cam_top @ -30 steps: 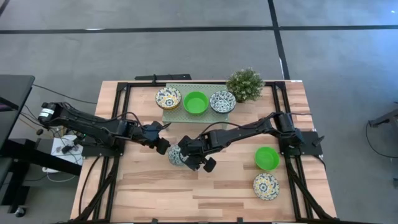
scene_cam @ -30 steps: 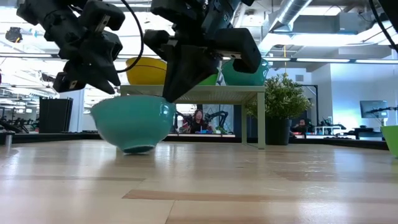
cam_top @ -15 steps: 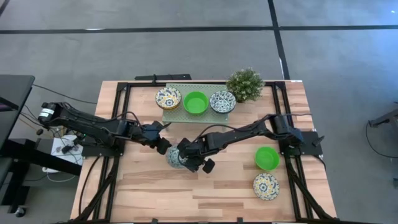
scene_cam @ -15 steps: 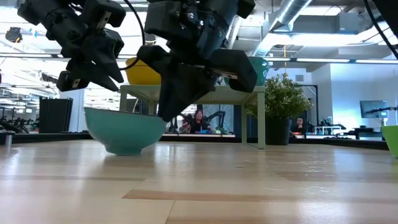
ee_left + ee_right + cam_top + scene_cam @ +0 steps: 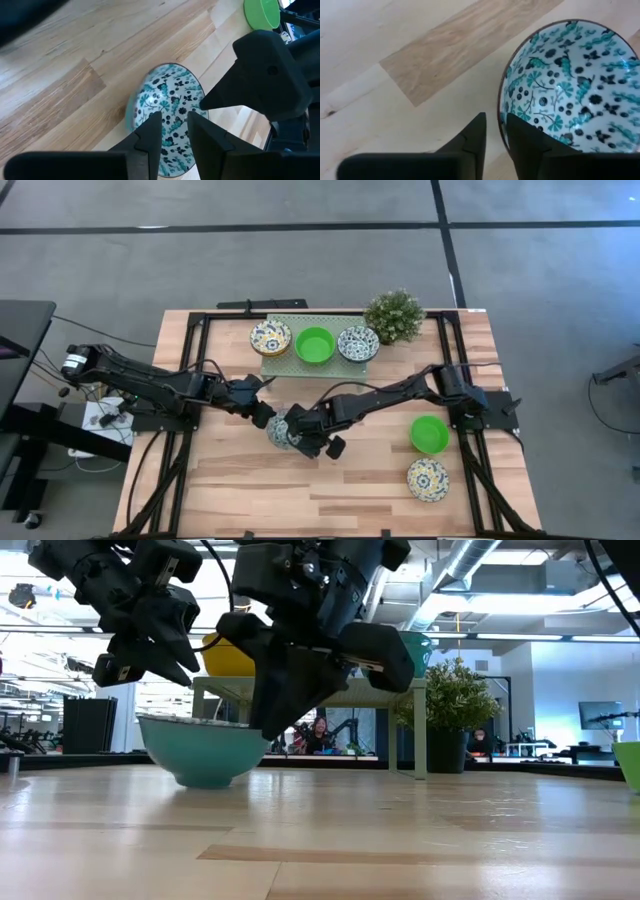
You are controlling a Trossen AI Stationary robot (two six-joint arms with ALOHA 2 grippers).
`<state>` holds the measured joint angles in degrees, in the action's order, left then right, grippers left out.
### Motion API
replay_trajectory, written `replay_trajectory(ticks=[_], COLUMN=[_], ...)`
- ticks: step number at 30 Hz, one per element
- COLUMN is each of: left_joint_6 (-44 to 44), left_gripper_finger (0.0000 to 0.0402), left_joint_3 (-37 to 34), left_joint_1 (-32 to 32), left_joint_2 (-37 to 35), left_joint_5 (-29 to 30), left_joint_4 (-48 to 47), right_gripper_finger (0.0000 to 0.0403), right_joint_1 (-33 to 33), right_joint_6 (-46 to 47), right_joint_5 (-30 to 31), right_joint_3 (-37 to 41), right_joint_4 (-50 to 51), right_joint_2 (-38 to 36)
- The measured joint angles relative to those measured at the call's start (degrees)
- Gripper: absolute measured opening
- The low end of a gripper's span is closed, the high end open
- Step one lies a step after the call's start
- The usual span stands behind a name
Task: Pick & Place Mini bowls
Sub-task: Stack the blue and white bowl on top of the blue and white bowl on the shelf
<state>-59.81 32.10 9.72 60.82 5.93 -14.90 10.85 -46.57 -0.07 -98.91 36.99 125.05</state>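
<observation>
- The teal patterned bowl [image 5: 281, 429] is resting upright mid-table, and the right gripper [image 5: 300, 436] is straddling its rim with a narrow gap between the fingers, not yet pinching.
- It is sitting closer over the bowl than a second ago.
- The left gripper [image 5: 262, 416] is hovering just behind, fingers nearly together, holding nothing.

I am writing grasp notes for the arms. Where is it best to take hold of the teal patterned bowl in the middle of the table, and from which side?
Probably by the thin rim, from above. The teal patterned bowl sits upright on the table, mouth open upward, and its outside wall curves away, so one finger should go inside and one outside. The right claw already straddles the rim so; the left claw hovers over the opposite edge.
</observation>
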Motion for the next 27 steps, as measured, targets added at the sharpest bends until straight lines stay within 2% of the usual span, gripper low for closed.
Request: replay_trajectory(ticks=[8,13,17,23,27], left_joint_6=[0.0,0.0,0.0,0.0,0.0], left_gripper_finger=[0.0094,0.0094,0.0094,0.0094,0.0094], left_joint_3=[0.0,0.0,0.0,0.0,0.0], left_joint_1=[0.0,0.0,0.0,0.0,0.0], left_joint_2=[0.0,0.0,0.0,0.0,0.0], left_joint_5=[0.0,0.0,0.0,0.0,0.0], left_joint_4=[0.4,0.7,1.0,1.2,1.2], right_gripper_finger=[0.0123,0.0127,0.0100,0.0013,0.0020], right_joint_1=[-0.4,-1.1,-1.9,-2.1,-1.9], right_joint_6=[0.0,-0.4,-0.5,-2.1,-2.0], right_joint_5=[0.0,0.1,0.0,0.4,3.0], right_joint_3=[0.0,0.0,0.2,0.0,0.0], right_joint_4=[-3.1,-3.8,-3.3,-3.6,-0.7], right_joint_2=[0.4,1.2,1.9,1.8,1.1])
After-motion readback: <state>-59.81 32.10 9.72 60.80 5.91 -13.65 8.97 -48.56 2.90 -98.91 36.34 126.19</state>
